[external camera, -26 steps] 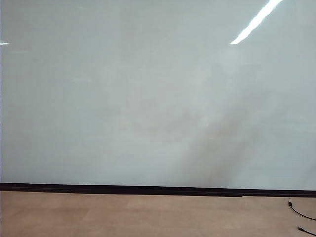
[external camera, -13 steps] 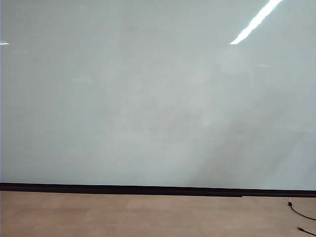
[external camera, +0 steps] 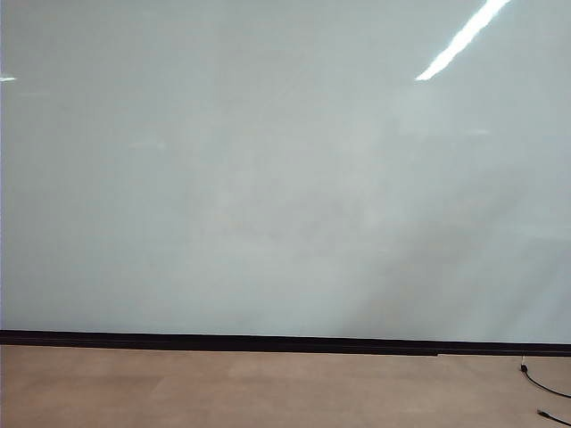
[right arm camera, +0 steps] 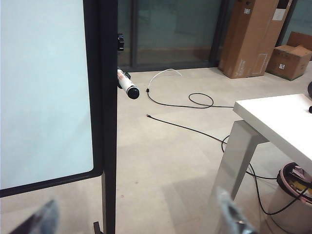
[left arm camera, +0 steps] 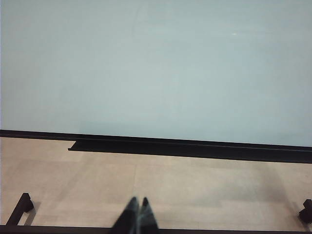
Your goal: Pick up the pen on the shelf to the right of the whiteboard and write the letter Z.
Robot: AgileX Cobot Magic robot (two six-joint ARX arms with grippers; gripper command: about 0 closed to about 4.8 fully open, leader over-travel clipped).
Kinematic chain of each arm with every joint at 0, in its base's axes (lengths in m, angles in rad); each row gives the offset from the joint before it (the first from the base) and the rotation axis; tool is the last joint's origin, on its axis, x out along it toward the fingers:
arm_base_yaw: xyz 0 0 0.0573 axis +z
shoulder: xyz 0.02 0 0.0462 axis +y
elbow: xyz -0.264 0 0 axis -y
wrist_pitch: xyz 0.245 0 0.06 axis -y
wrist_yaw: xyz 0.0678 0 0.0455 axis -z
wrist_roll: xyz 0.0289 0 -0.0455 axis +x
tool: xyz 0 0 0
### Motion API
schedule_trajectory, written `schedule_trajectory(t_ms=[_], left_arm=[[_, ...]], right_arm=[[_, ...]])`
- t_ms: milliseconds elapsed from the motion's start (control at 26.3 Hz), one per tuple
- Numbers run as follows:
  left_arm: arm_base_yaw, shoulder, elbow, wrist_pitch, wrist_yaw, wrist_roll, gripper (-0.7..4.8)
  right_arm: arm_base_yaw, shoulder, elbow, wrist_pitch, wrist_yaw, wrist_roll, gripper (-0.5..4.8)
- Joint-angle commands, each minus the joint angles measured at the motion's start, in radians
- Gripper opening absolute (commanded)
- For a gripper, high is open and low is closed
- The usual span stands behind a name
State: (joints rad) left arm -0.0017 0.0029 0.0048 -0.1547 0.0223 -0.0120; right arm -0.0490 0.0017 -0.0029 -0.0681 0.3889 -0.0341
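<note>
The whiteboard fills the exterior view, glossy and pale, and no gripper shows there. No letter Z shows on the board. In the right wrist view the pen, white with a dark tip, sticks out just beyond the board's black side frame; its shelf is hidden. My right gripper is open, its blurred fingers far apart and well short of the pen, with nothing between them. In the left wrist view my left gripper is shut and empty, over the tan floor in front of the whiteboard.
A white table stands close beside the right gripper, with a bin under it. Cables lie on the floor and cardboard boxes stand at the back. A black ledge runs under the board.
Only a faint reflection on the board's right part has shifted in the exterior view. No arm shows in these frames.
</note>
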Motion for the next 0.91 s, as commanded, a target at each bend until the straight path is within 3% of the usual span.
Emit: schedule_trajectory(t_ms=[38,645,759,911], left_arm=[[0.0,0.0,0.002,0.005,0.0,0.004,-0.05],[0.0,0.0,0.002,0.005,0.0,0.004,-0.04],[0.0,0.0,0.002,0.005,0.0,0.004,-0.05],[0.0,0.0,0.002,0.005,0.0,0.004,-0.05]], right_arm=[[0.0,0.0,0.004,0.021,-0.003,0.0,4.24],[-0.001,0.0,0.004,0.023,-0.01,0.0,4.42],[-0.001,0.0,0.004,0.022,-0.011,0.0,4.79],[-0.001,0.0,0.004,0.024,-0.037,0.0,4.79]])
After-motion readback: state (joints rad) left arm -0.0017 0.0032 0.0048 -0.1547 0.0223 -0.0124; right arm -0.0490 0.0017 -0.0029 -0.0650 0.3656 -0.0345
